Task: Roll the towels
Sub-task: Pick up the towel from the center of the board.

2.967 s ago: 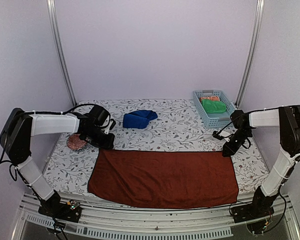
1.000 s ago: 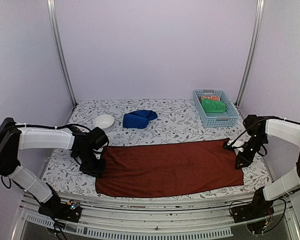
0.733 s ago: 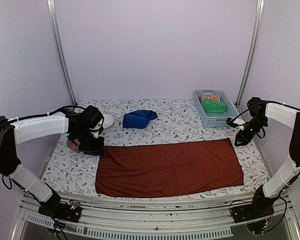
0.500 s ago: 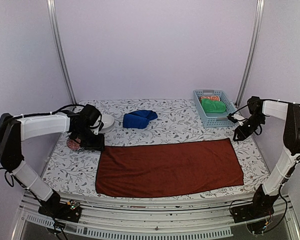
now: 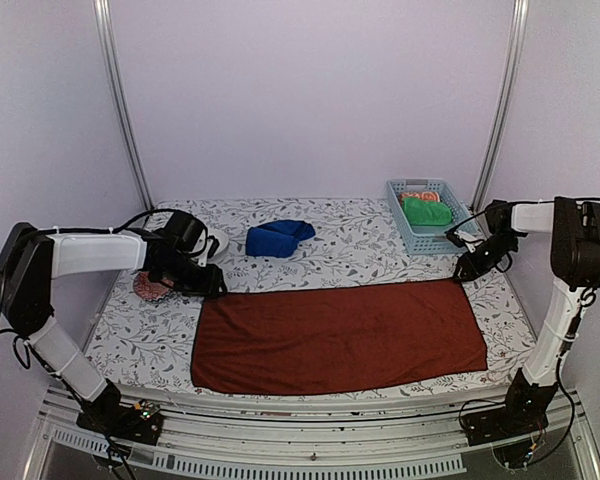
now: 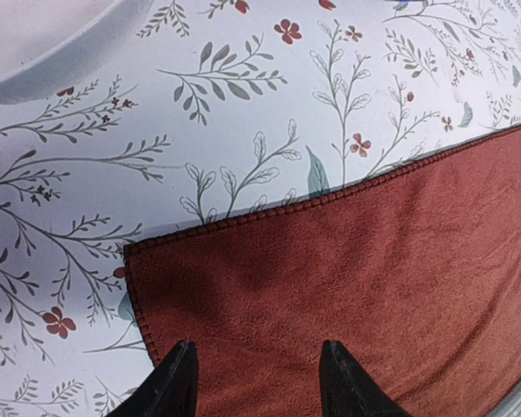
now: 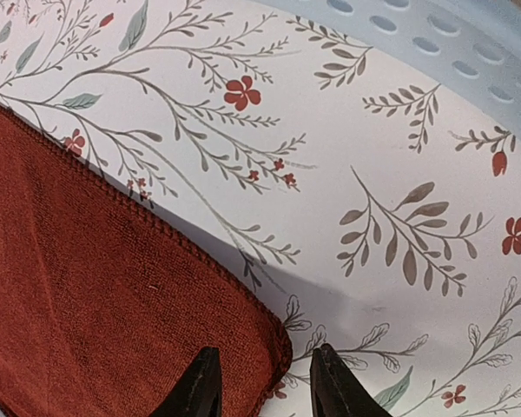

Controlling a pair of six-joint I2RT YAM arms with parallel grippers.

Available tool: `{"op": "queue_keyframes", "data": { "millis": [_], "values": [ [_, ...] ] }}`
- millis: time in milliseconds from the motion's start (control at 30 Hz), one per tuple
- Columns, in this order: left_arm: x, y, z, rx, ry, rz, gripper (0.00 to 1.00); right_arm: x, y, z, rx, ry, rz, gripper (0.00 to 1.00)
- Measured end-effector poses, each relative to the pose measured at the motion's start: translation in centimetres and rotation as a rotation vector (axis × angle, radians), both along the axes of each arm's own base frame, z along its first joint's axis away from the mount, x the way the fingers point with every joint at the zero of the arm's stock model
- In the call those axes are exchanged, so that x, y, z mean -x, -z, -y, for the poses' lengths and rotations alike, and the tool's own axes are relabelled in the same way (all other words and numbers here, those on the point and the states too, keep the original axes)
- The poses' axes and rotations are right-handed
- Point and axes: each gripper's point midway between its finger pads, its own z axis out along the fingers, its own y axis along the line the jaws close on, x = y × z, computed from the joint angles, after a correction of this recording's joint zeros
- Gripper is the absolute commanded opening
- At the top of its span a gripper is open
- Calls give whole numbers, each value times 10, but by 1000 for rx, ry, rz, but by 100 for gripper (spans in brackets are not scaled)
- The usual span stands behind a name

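Left jaws stand open and empty over the red towel's (image 5: 340,335) far-left corner; right jaws, also open, hang over its far-right corner. It lies flat on the near tabletop (image 5: 360,250), the blue towel (image 5: 278,238) bunched behind. Likely light and limp: pinch the corner hems.

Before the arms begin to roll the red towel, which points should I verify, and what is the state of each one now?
1. Red towel lies flat and spread out: ok.
2. Left gripper open above its far left corner: ok.
3. Right gripper open above its far right corner: ok.
4. Either gripper touching the cloth: cannot tell.
5. Blue towel apart from the red one: ok.
6. Blue towel rolled: not ok, it lies bunched.
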Motion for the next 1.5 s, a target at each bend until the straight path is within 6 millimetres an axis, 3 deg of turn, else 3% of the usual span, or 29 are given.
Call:
{"op": "queue_keyframes", "data": {
  "millis": [167, 300, 433, 567, 833, 1100, 1200, 1333, 1500],
  "values": [
    [-2, 0, 1, 3, 2, 10, 50, -2, 8, 0, -2, 3, -8, 27],
    [-2, 1, -1, 0, 0, 12, 51, -6, 10, 0, -2, 4, 5, 9],
    [-3, 4, -4, 2, -6, 19, 68, -8, 13, 0, -7, 0, 8, 4],
    [-6, 7, -5, 27, -14, 27, 68, -13, 15, 4, 6, 13, 20, 4],
    [-24, 3, -18, 97, -87, 68, 51, -31, 16, 20, 40, 77, 55, 5],
    [-33, 30, -35, 149, -162, 9, 39, -35, 21, 23, 52, 91, 60, 5],
    [-33, 46, -33, 155, -164, -33, 39, -36, 21, 23, 51, 93, 60, 6],
    [-43, 45, -28, 188, -159, -31, 37, -36, 21, 23, 51, 93, 61, 6],
    [-47, 47, -22, 223, -147, -36, 26, -36, 21, 23, 51, 93, 62, 6]
  ]
}}
